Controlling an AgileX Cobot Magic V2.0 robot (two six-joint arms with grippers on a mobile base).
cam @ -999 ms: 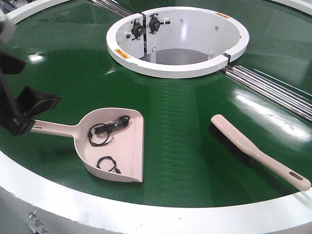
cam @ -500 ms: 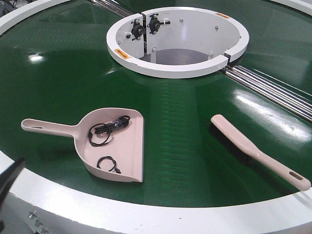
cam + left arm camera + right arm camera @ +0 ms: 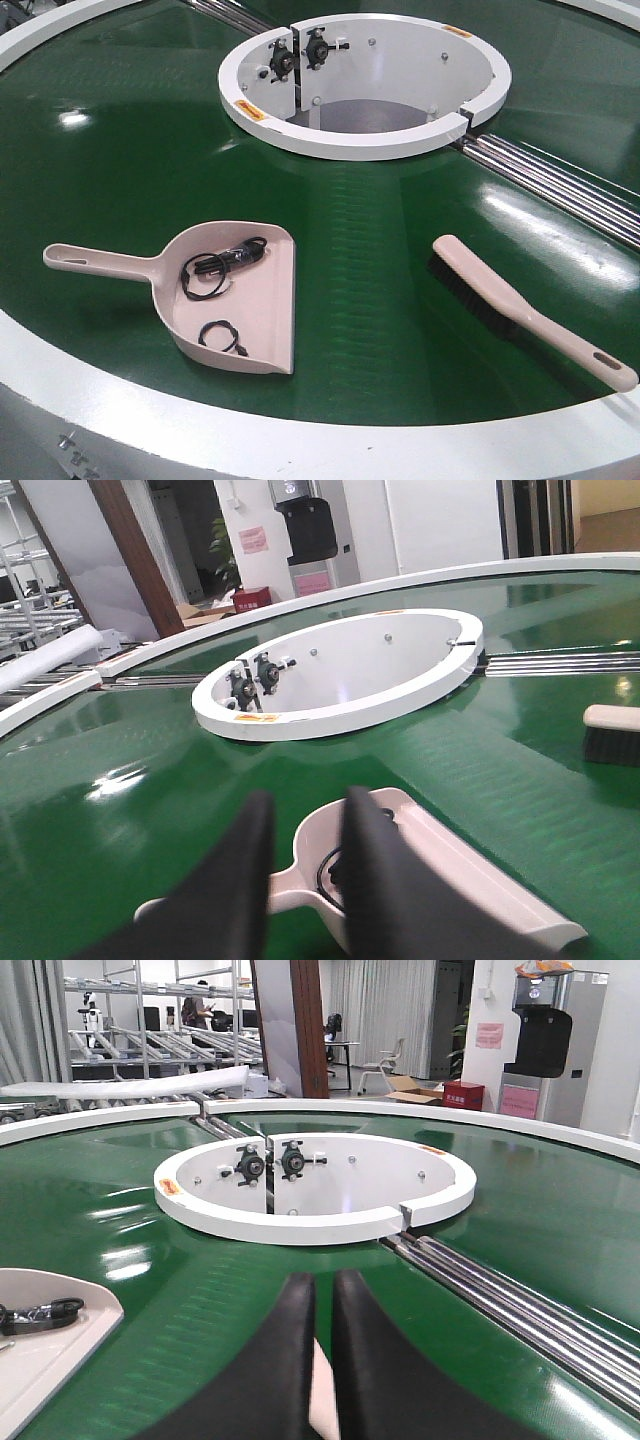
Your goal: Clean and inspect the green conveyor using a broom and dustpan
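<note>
Two tools lie on the green conveyor (image 3: 130, 170), both on the near side of its white central collar (image 3: 365, 85): the dustpan (image 3: 245, 300) nearer us and to the left of the collar, the broom (image 3: 520, 315) nearer us and to the right, well apart from each other. The dustpan rests flat with its handle pointing left, and black cable loops (image 3: 222, 268) sit inside its scoop. The broom lies diagonally, bristles toward the collar, slotted handle end close to the white outer rim (image 3: 300, 440). Neither arm shows in the front view. In its own wrist view our left claw (image 3: 305, 860) hangs above the dustpan's handle, with a narrow gap between its tips and nothing in it. Our right claw (image 3: 323, 1345) shows its tips nearly together, a pale sliver between them; it grips nothing. We judge both tools to be light, stiff plastic that could skid on the glossy belt, so we would take each by its narrow handle, mid-length, squeezing across the flat sides, and keep the pan level so the cables stay in.
</note>
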